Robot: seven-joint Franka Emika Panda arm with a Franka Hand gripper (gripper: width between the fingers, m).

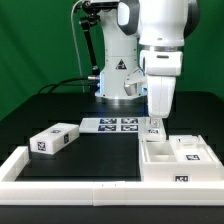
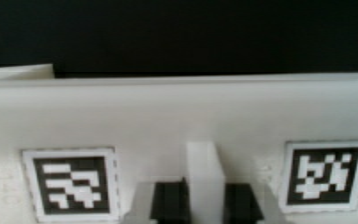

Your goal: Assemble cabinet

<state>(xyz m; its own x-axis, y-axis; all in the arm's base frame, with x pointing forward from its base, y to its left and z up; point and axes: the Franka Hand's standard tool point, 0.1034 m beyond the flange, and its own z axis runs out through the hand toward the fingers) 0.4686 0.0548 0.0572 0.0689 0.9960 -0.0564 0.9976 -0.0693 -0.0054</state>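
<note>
1. The arm (image 1: 160,30) wears smooth, rounded white shells, with dark bands at the joints.
2. Its white base (image 1: 118,75) carries a black triangle mark above a grey foot ring.
3. Black cables (image 1: 88,25) run behind it.
4. The claw (image 2: 204,208) has dark fingers (image 2: 165,205), blurred in the wrist view.

Even bright lighting; wrist view soft, blurred up close.

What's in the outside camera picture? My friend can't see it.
A white robot arm's tool reaches down to the open white cabinet at the exterior view's right. A smaller tagged white box lies apart at that view's left, on a black table.
</note>
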